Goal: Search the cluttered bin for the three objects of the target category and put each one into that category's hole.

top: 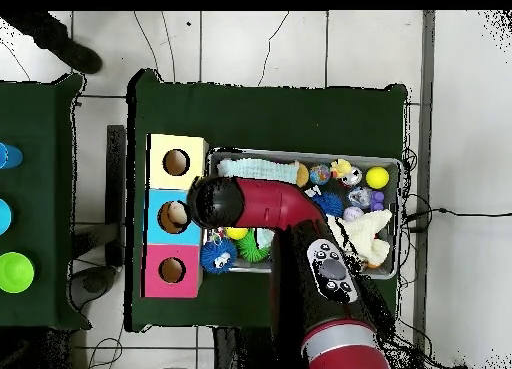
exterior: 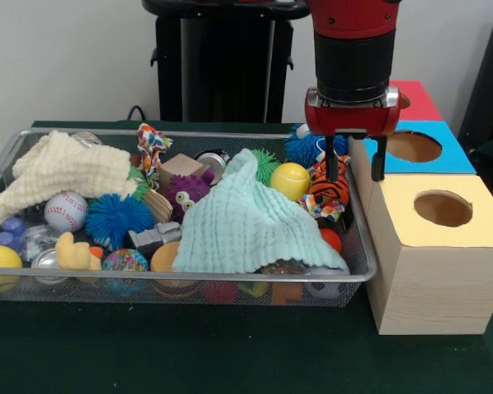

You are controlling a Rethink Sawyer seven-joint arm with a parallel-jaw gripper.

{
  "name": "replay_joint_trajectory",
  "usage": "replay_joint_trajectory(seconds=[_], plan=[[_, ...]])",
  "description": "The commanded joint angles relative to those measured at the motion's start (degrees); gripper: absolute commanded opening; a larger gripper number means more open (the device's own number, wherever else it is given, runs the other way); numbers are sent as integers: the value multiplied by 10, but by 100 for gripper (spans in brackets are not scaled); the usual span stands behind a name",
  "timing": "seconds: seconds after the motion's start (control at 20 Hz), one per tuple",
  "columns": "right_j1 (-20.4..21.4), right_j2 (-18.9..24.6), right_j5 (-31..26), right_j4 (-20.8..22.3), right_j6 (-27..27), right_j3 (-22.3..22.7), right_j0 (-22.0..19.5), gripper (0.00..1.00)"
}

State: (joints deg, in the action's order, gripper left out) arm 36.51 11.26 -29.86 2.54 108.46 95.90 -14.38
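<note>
My gripper (exterior: 355, 167) hangs open with nothing between its fingers, straddling the right rim of the wire bin (exterior: 230, 279) next to the blue box. A striped tiger toy (exterior: 327, 193) lies just below its left finger. The bin also holds a mint cloth (exterior: 246, 222), a cream cloth (exterior: 62, 168), a baseball (exterior: 66, 211), blue spiky balls (exterior: 117, 217), a yellow ball (exterior: 289, 180) and a purple fuzzy toy (exterior: 186, 190). To the right stand three boxes with holes: yellow (exterior: 442, 208), blue (exterior: 413, 146) and red (exterior: 417, 98). Overhead, the arm's wrist (top: 212, 203) covers the gripper.
The mint cloth hides whatever lies under it. A yellow duck (exterior: 74, 253), a rope toy (exterior: 152, 148) and a wooden block (exterior: 181, 167) crowd the bin's left half. In the overhead view a second green table (top: 30, 205) with coloured items stands at the left.
</note>
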Motion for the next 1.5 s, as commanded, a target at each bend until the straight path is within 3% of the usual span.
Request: replay_joint_trajectory(seconds=[0.05, 0.4, 0.6, 0.75, 0.95, 1.35, 1.5], plan=[[-214, 31, 139, 69, -12, -12, -36, 100], [-227, 54, 144, 81, -27, -21, -55, 100], [-214, 26, 125, 92, -2, -35, -28, 100], [-226, 37, 132, 91, -8, -41, -38, 100], [-203, 63, 89, 76, -32, -14, -67, 100], [-141, 100, 43, 86, -49, 41, -110, 100], [-166, 95, 42, 104, -55, 15, -109, 100]])
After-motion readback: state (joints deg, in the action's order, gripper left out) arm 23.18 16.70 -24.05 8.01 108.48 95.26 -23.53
